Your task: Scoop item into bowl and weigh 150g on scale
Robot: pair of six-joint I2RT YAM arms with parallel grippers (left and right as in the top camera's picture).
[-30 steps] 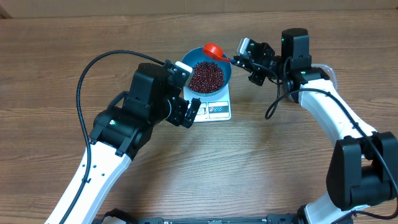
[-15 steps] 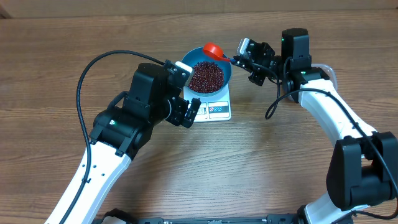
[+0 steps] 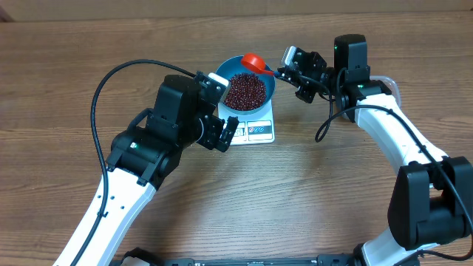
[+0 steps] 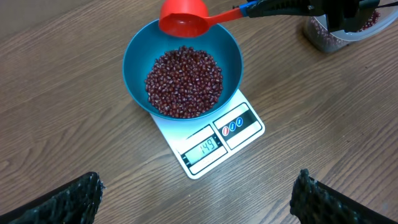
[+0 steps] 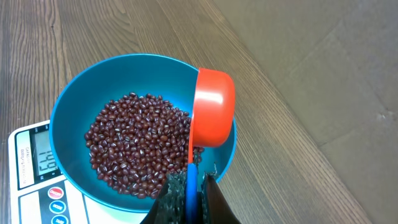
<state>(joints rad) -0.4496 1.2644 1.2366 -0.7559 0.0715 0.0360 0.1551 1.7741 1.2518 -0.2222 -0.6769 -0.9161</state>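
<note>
worktop [image 3: 59, 74]: wood-grain; scale and bowl sit mid-width, tub well to the right, all toward the far edge.
scale [image 4: 214, 140]: white, square, flat on the worktop. Front strip w/ display + label panel is uncovered and faces the near edge. Display reads 149.
bowl [image 4: 134, 62]: blue, round, deep. Upright on the scale platform, covering the rear part and overhanging it toward the far edge.
beans [image 4: 183, 81]: dark red-brown, glossy, loose heap in the bowl bottom, well below the rim. None seen on the scale or the worktop around it.
scoop [image 5: 211, 115]: red cup, blue handle. Cup is over the bowl's far-right rim and tilted on its side; the inside looks empty in the left wrist view. Can't tell if it touches the rim. Handle runs out to the right, away from the bowl.
right end effector [image 5: 186, 186]: fingers together, clamped on the scoop's blue handle. In the overhead view it hangs just right of the bowl, above the worktop, w/ the arm coming in from the right edge.
left end effector [image 3: 229, 133]: fingers [image 4: 68, 202] wide apart, nothing between them. Near the scale's front-left corner, above the worktop, clear of scale and bowl. Wrist cam looks down on the bowl and display.
tub [image 4: 323, 37]: clear plastic, right of the scale, partly hidden by the right arm. Holds more of the same beans.
</note>
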